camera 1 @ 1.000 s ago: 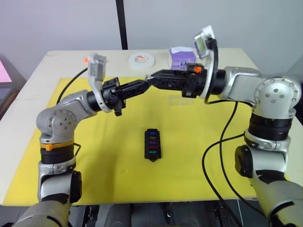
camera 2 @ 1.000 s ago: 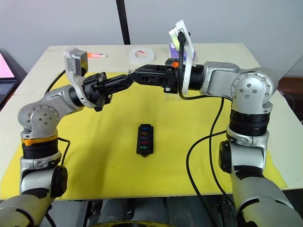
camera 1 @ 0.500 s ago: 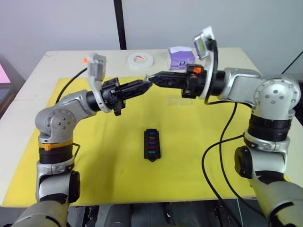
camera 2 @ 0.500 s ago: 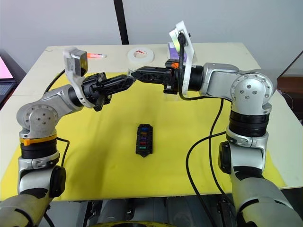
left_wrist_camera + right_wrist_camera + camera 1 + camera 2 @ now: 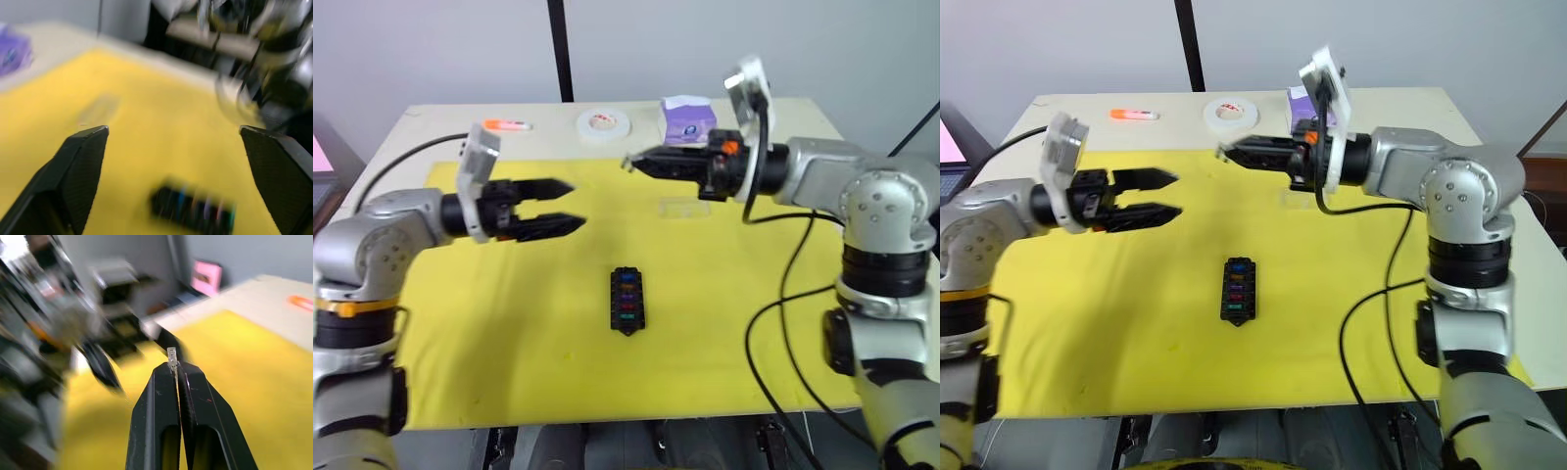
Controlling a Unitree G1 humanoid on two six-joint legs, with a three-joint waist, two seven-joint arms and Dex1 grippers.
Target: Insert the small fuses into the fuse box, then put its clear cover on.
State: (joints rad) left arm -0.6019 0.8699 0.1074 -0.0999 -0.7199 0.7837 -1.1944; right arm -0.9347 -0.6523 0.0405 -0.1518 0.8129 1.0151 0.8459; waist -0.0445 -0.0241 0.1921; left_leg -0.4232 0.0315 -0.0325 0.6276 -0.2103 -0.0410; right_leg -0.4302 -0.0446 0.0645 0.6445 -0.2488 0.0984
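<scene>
1. since a second ago the left gripper [image 5: 560,206] has swung away from the right gripper [image 5: 631,163]; the two tips met over the far side of the yellow mat [image 5: 509,343] then, and now they are well apart. the left fingers are spread wide with nothing between them.

2. the right gripper is pinched shut on a small fuse [image 5: 171,354], a tiny pale piece poking out past the fingertips. it hangs above the mat, beyond the fuse box [image 5: 626,300].

3. the fuse box lies near the middle of the mat, pointed end toward us, with several coloured fuses already seated. the clear cover [image 5: 682,207] lies flat on the mat, below the right arm and beyond the box.

4. we judge the main risk to be the grip: so little of the fuse shows that it could twist or slip out on the way down, or meet its slot at an angle and jam. nothing holds the box down, so a push off-centre could shove it across the mat.

5. the cover is nearly invisible against the yellow, so the right arm could brush it when it comes down.

6. the right wrist view shows the fuse itself between the fingertips, which the eye views leave as a speck. the eye views show the white tape roll [image 5: 605,122], the purple packet [image 5: 688,117] and the orange marker [image 5: 507,124] at the table's far edge.
</scene>
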